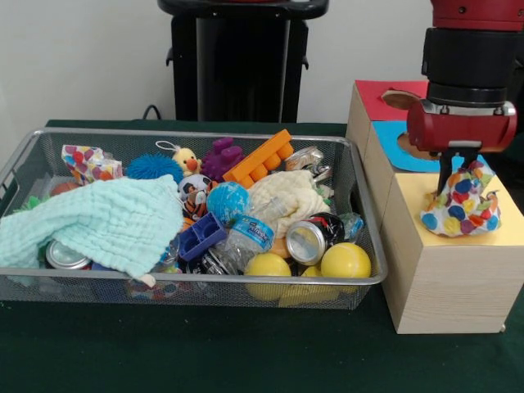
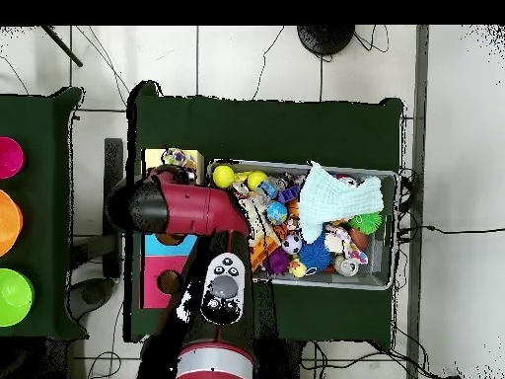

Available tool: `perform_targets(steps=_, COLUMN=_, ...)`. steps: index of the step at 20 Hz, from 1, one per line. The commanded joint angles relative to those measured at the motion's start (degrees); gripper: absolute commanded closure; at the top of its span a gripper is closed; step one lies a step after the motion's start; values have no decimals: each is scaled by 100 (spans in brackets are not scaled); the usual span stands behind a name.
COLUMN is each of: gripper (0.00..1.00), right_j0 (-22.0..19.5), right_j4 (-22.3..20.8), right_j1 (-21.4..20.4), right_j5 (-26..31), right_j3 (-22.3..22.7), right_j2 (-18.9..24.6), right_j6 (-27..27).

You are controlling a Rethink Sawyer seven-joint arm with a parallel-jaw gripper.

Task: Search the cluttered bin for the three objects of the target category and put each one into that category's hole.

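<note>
Front view: gripper over yellow box top at 3 o'clock of bin — apparently pinching polka-dot cloth from above, cloth resting there, likely for yellow hole; opening unclear.

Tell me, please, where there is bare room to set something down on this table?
The green cloth in front of the wire bin lies bare, right across to the wooden box. The bin itself is crowded rim to rim. On the box, the yellow top has room beside the spotted cloth.
</note>
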Motion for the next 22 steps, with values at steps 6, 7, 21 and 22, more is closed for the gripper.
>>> perform_targets(steps=6, gripper=100, right_j0=93, right_j4=-304, right_j1=159, right_j5=139, right_j3=937, right_j2=98, right_j6=902)
perform_targets(steps=7, gripper=100, right_j0=92, right_j4=-306, right_j1=159, right_j5=155, right_j3=934, right_j2=102, right_j6=884)
perform_targets(steps=21, gripper=100, right_j0=422, right_j4=-176, right_j1=81, right_j5=-10, right_j3=1375, right_j2=-48, right_j6=1167)
perform_targets(steps=22, gripper=100, right_j0=432, right_j4=-175, right_j1=81, right_j5=-42, right_j3=1401, right_j2=-53, right_j6=1163)
